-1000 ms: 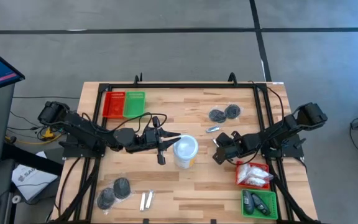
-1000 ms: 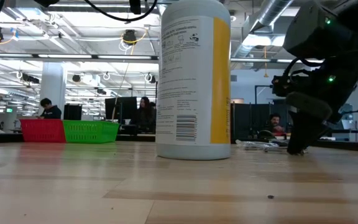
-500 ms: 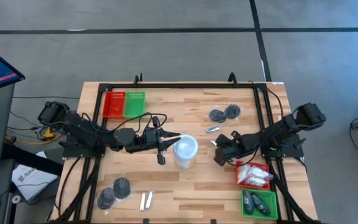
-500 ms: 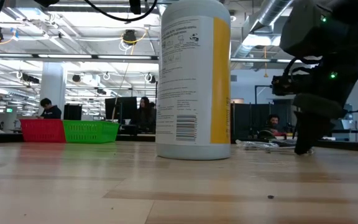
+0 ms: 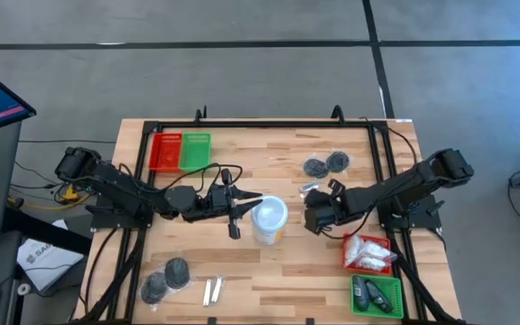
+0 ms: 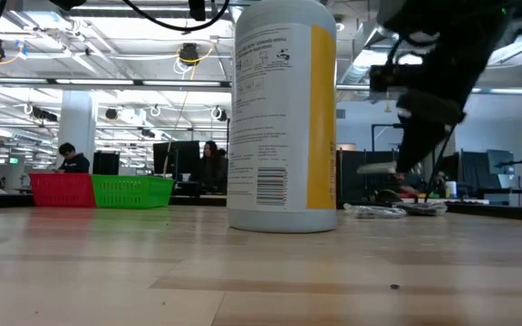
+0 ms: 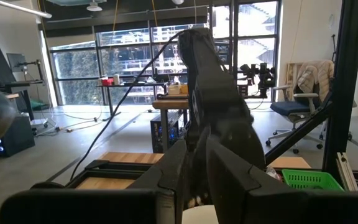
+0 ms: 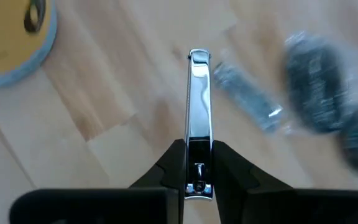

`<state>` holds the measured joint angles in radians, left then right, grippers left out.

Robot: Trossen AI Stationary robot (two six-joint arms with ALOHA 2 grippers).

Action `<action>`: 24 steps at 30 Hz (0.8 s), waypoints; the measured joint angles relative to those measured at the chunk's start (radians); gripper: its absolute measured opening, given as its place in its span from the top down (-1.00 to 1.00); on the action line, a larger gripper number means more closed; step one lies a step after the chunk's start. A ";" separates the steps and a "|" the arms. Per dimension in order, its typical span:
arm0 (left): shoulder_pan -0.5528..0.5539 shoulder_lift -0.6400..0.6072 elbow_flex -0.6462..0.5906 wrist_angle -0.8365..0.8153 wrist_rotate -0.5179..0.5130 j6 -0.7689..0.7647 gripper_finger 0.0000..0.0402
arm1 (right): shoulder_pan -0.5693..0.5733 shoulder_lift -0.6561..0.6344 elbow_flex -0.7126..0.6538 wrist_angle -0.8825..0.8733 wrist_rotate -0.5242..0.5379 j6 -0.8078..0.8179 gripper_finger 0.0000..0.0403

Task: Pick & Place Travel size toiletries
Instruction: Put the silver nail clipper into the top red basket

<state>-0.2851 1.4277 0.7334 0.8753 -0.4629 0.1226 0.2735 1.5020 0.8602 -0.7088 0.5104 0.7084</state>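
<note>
I see the right gripper (image 8: pixel 199 163) with its fingers (image 8: pixel 232 163) closed on a slim silvery nail clipper, which is pinched at one end and juts straight out ahead of the fingertips. The piece is narrow, flat-sided and mirror-bright, with a small rounded cap at its far tip. It hangs clear above the tabletop (image 8: pixel 123 93). Beyond its tip, just to one side, lies a second silvery piece in a clear bag, and farther out two dark grey round pieces (image 8: pixel 319 65) rest on the wood, blurred. In the high view the right gripper (image 5: pixel 317 214) sits just beside the white canister (image 5: pixel 269 219), with the dark grey round pieces (image 5: pixel 325 165) past it.

The left gripper (image 5: pixel 235 209) rests on the other side of the canister, fingers drawn nearly together, with nothing visibly held; I note them as slightly open.

Other stock: white sachets (image 5: pixel 368 255) in the red tray (image 5: pixel 366 240), dark items in the green tray (image 5: pixel 376 295) beside it, more round pieces (image 5: pixel 166 277) and two tubes (image 5: pixel 211 290) at the left arm's side, and a red and green tray pair (image 5: pixel 181 150) at the far edge.
</note>
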 joint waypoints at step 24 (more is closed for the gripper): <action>0.074 0.000 0.000 0.010 0.046 -0.012 0.73 | 0.011 -0.317 0.053 0.483 0.109 -0.496 0.79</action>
<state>-0.2111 1.4277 0.7330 0.8858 -0.4165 0.1103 0.2846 1.1848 0.9131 -0.2254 0.6194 0.2123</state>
